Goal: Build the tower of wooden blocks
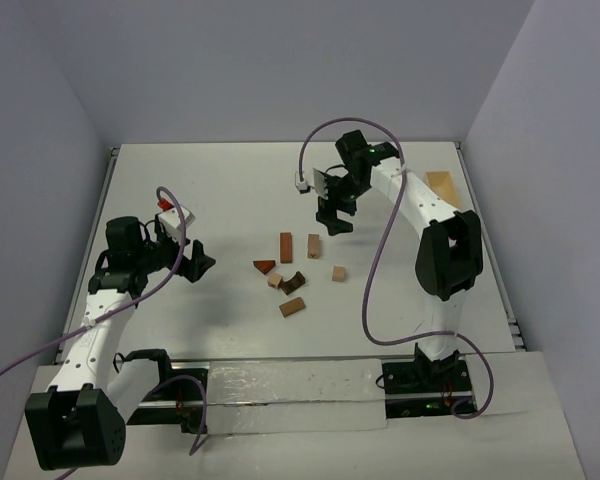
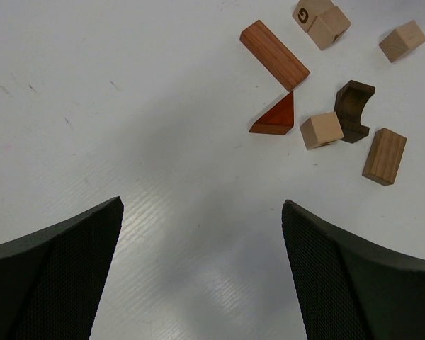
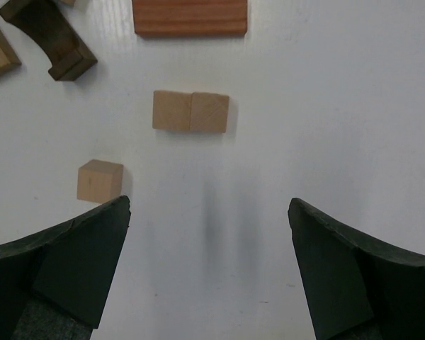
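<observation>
The wood blocks lie loose on the white table [image 1: 220, 190], none on top of another. In the top view I see a reddish bar [image 1: 285, 247], two pale cubes side by side, a red wedge [image 1: 265, 266], a dark arch [image 1: 292, 283], two more pale cubes [image 1: 275, 281] [image 1: 339, 273] and a brown bar [image 1: 292, 307]. My left gripper [image 1: 198, 262] hangs open to their left, with nothing between its fingers [image 2: 202, 205]; the wedge [image 2: 276, 117] lies ahead of it. My right gripper [image 1: 332, 218] is open just behind the group, over bare table [image 3: 210, 204], with the two touching cubes in front.
A pale wooden piece [image 1: 442, 184] lies at the back right beside the right arm. Grey walls close in the table on three sides. Purple cables loop off both arms.
</observation>
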`<state>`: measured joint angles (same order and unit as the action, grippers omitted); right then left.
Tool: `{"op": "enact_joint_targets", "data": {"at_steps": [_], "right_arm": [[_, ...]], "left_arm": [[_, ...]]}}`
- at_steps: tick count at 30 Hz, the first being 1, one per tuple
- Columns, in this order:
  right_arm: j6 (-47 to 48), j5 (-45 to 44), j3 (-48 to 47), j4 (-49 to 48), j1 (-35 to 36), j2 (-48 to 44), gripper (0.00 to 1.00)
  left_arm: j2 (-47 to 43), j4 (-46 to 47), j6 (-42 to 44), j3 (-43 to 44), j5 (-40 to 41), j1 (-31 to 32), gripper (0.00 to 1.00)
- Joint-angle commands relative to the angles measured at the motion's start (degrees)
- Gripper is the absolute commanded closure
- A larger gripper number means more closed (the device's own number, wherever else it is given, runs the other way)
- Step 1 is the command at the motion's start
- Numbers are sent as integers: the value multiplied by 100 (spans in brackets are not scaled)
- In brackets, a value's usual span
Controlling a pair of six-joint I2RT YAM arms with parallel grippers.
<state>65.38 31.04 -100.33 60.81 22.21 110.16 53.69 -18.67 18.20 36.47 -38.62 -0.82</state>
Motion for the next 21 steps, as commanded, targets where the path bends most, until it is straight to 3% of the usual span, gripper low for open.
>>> {"op": "enact_joint_targets", "data": {"at_steps": [1,6,21], "right_arm": [[-173,-279,595,-674,95,-36,0],[-458,-413,1417,-1683,270,-327,0],[-800,-832,1247,-1848,752,418,0]], "left_arm": [[-8,178,-114,58,-67,20,1],[77,343,-281,55,-137,65,1],[124,493,-442,20,-126,190,1]]}}
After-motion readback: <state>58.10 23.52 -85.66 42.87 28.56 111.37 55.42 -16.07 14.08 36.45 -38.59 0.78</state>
